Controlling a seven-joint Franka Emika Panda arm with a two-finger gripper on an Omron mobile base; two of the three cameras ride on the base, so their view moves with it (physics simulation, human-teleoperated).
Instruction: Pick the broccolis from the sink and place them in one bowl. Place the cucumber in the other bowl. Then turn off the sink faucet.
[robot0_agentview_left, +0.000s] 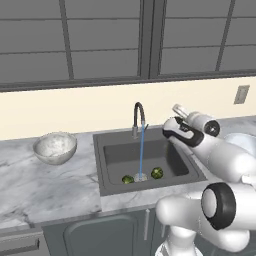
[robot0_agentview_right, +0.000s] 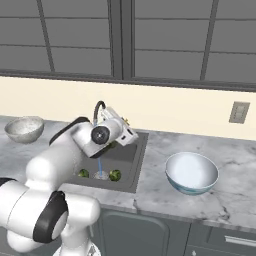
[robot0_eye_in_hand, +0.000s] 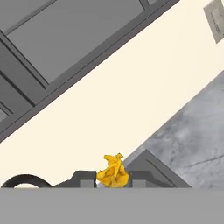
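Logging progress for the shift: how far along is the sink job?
Nothing looks done: the speckled bowl and blue-rimmed bowl look empty. Two green pieces lie in the sink. In hand: a yellow vegetable; the hand is raised, shut. Left: all sorting, and shutting the running faucet.

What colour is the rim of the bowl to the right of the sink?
Light blue; the bowl is white inside. The right base view shows it best.
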